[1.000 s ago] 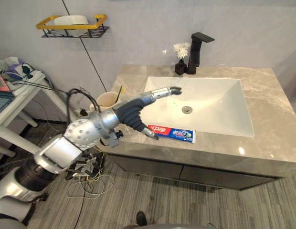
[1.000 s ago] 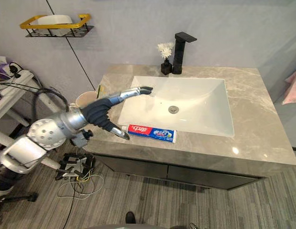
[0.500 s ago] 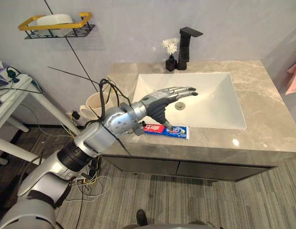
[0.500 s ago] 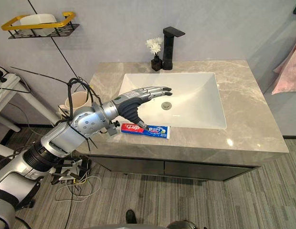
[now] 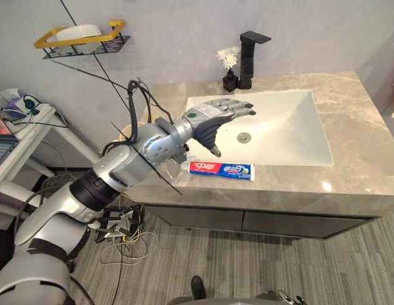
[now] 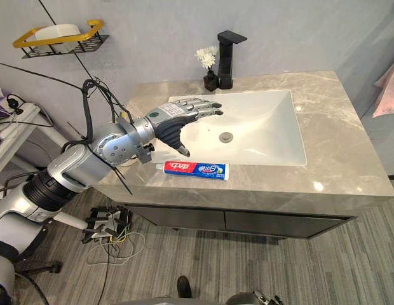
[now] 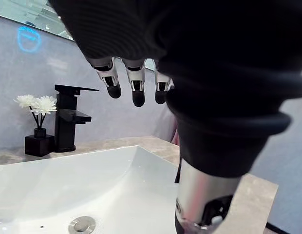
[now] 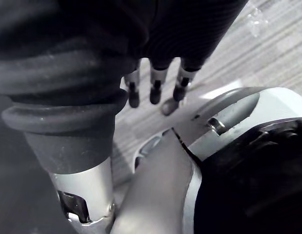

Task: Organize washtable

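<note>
A red, white and blue toothpaste tube (image 5: 221,169) lies flat on the grey marble counter (image 5: 349,101), just in front of the white sink basin (image 5: 283,124). My left hand (image 5: 213,117) hovers over the basin's left part with its fingers (image 7: 136,87) straight and spread, holding nothing. Its thumb (image 5: 211,147) points down toward the tube's middle without touching it. My right hand (image 8: 153,85) hangs low beside me, fingers relaxed and empty.
A black faucet (image 5: 251,51) and a small black vase of white flowers (image 5: 230,68) stand behind the basin. The drain (image 5: 244,136) sits mid-basin. A yellow wall shelf (image 5: 79,38) hangs at upper left; a white side table (image 5: 19,117) stands left of the counter.
The whole view has shifted. My left hand has shifted a little over the basin, and its thumb has moved clear of the toothpaste tube, which has stayed put.
</note>
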Motion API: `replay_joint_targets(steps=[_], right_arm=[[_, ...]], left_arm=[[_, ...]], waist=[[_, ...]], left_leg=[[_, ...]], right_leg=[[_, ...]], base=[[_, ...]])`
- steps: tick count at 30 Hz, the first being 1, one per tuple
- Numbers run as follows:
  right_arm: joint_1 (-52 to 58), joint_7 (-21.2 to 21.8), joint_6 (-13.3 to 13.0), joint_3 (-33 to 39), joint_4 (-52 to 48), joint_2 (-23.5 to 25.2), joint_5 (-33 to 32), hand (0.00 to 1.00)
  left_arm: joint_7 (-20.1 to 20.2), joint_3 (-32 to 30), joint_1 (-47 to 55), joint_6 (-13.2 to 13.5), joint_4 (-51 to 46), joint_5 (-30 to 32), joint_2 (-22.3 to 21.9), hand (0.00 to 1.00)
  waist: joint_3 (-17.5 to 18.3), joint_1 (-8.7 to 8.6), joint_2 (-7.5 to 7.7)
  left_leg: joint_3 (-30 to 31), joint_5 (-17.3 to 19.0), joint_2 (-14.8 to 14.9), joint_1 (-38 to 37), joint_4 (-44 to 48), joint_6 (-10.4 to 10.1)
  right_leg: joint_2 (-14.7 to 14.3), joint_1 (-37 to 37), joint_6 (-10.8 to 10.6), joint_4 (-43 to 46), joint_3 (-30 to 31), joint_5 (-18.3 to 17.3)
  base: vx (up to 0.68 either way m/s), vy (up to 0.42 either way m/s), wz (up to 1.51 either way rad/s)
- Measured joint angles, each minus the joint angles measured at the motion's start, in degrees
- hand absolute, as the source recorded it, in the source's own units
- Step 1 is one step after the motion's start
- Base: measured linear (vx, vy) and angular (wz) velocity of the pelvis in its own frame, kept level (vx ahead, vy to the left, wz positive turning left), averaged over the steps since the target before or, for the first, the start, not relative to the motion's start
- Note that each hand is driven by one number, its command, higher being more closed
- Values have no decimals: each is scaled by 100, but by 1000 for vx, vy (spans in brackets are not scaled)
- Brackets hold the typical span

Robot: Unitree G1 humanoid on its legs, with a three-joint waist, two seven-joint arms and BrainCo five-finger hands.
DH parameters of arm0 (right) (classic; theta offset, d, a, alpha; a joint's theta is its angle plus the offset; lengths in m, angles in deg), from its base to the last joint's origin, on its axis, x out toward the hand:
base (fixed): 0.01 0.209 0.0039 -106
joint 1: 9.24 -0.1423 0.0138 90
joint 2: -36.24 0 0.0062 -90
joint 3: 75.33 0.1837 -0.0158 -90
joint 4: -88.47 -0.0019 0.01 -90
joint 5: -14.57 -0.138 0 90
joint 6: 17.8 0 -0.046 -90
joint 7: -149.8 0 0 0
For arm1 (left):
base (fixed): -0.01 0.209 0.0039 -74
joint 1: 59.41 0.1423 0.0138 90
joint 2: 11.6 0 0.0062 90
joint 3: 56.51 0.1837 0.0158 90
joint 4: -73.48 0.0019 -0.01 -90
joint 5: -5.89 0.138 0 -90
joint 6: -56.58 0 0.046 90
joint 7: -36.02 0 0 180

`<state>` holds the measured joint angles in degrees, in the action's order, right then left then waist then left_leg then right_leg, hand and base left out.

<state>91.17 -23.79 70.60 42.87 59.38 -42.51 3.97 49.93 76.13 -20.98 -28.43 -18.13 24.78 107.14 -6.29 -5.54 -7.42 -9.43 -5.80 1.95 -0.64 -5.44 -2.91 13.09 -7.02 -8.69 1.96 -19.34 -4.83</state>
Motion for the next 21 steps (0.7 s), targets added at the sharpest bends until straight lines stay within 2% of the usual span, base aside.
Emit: replay_joint_targets(steps=[10,16,21], right_arm=[[0,-6,24,-135,0,-83,55,0],[-1,-10,23,-216,4,-145,55,0],[-4,-25,21,-223,3,-134,54,0]], left_arm=[[234,206,47,115,344,62,506,0],[232,229,353,160,595,237,524,0],[225,229,437,84,815,442,483,0]], waist=[[-8,-7,-33],[-48,-18,-103],[-99,-19,-51]], left_leg=[[8,-8,-1,-27,0,5],[13,-8,5,-43,0,5],[6,-8,6,-43,-1,4]], right_leg=[[0,-39,-4,-7,-13,7],[-5,-60,-3,-11,-22,7],[-5,-59,-3,-15,-17,8]], base=[[0,0,0],[-1,-1,1],[0,0,0]])
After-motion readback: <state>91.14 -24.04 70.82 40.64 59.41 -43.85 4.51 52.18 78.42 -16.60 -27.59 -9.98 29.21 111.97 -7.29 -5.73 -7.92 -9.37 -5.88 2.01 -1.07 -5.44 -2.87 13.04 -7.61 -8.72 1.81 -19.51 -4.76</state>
